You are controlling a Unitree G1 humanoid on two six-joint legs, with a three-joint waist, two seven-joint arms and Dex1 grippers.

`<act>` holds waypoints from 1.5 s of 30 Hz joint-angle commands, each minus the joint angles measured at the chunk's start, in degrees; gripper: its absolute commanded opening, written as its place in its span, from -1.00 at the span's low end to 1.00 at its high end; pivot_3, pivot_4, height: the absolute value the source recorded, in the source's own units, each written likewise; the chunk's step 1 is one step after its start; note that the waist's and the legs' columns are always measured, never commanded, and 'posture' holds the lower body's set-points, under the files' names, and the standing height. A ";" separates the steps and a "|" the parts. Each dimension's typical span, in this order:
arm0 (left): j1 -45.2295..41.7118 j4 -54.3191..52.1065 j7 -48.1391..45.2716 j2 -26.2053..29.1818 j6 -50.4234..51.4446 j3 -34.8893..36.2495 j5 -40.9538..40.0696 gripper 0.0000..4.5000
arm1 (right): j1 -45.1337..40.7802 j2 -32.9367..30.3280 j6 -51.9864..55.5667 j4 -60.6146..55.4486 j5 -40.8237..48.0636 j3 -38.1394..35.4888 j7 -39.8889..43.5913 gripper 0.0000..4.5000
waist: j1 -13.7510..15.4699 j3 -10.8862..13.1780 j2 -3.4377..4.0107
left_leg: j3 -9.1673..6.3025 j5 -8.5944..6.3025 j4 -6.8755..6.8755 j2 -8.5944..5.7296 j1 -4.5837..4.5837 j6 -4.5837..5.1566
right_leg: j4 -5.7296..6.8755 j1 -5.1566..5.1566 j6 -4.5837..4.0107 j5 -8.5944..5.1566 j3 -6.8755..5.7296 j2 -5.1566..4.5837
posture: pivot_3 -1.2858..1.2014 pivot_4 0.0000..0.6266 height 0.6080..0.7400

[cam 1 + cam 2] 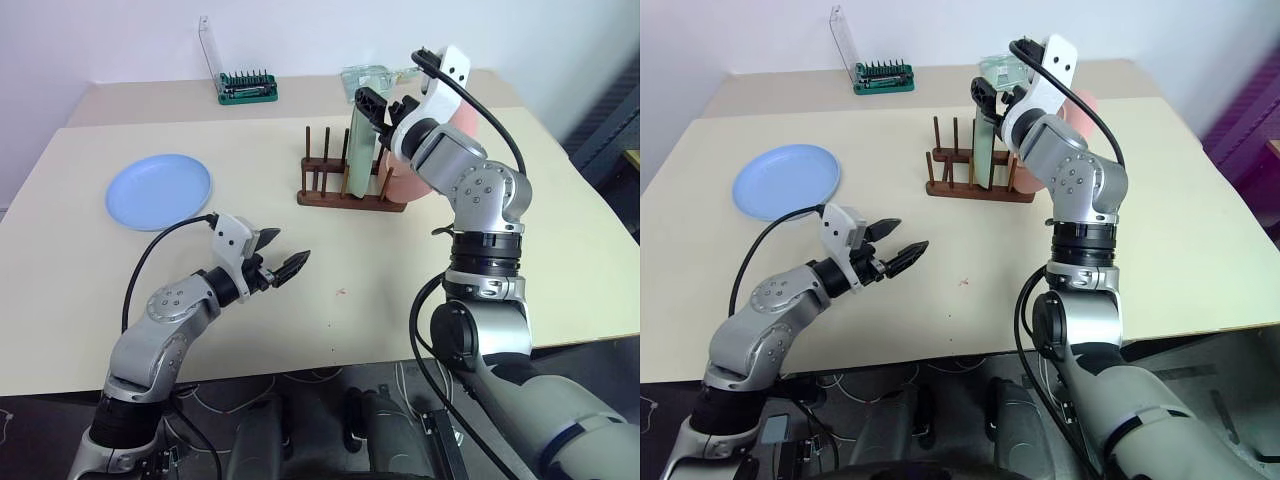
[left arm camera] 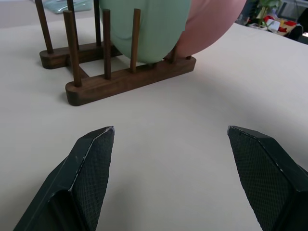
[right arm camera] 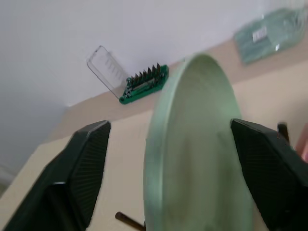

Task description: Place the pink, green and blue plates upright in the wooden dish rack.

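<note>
Now green plate (image 1: pixel 360 150) racked upper centre, my right gripper (image 3: pixel 168 159) fingers wide around it | left gripper (image 1: pixel 283 257) wide, empty | next: blue plate (image 1: pixel 160 190), left.

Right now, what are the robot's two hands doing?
Left gripper: open, holding nothing.
Right gripper: open, fingers either side of the green plate.

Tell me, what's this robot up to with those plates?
It is loading plates into a wooden dish rack. The pink plate and green plate already stand upright in it. The right claw sits open around the green plate's rim. The blue plate lies flat on the table, and the left claw hangs open, empty.
</note>
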 commanded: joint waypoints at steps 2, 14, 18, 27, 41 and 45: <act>-0.27 -2.12 -0.15 -0.11 -0.75 0.39 0.34 0.72 | -2.23 -4.38 -6.10 -4.15 -5.70 5.80 5.34 0.68 | 0.02 0.00 0.00 | 0.00 0.00 0.00 0.00 0.00 0.00 | 0.00 0.00 0.01 -0.01 0.00 0.00 | 0.03 -0.52 0.84; -16.87 17.88 33.85 -8.01 1.31 25.20 4.29 0.98 | 1.16 -14.38 -30.15 -16.94 -22.01 25.70 28.07 0.70 | -0.51 0.00 -0.03 | -0.11 0.00 0.02 0.04 0.04 0.02 | 0.03 -0.02 0.06 -0.02 0.01 0.17 | 0.03 -0.52 0.84; -21.65 22.88 42.58 -8.65 5.78 34.30 1.27 0.98 | 4.01 -12.40 -31.51 -18.38 -23.48 27.72 29.40 0.70 | 0.01 0.01 -0.06 | -0.08 0.00 0.00 0.00 0.06 0.02 | 0.05 0.05 0.03 0.01 0.00 0.05 | 0.03 -0.52 0.84; -27.64 31.52 47.95 -8.75 15.49 46.84 -10.21 0.98 | 6.60 -10.96 -32.49 -19.20 -26.05 28.76 31.69 0.70 | 1.05 0.04 -0.35 | -0.11 -0.05 0.21 -0.05 0.03 0.07 | -0.02 0.18 -0.01 0.18 -0.03 -0.08 | 0.03 -0.52 0.84; -32.25 43.76 49.17 -7.27 12.22 48.15 -12.93 -0.98 | 16.45 -17.83 -27.02 -28.29 -22.16 34.98 50.39 0.70 | 1.37 0.02 -0.39 | -0.08 -0.03 0.20 -0.11 0.08 0.05 | -0.02 0.24 -0.03 0.18 -0.06 -0.05 | 0.03 -0.52 0.84; -31.32 39.69 47.40 -6.71 12.19 45.03 -12.49 -0.98 | 16.64 -17.76 -25.49 -27.94 -23.16 35.56 50.66 0.70 | 1.31 0.02 -0.39 | -0.08 -0.03 0.20 -0.11 0.08 0.04 | -0.01 0.21 -0.05 0.19 -0.06 -0.03 | 0.03 -0.52 0.84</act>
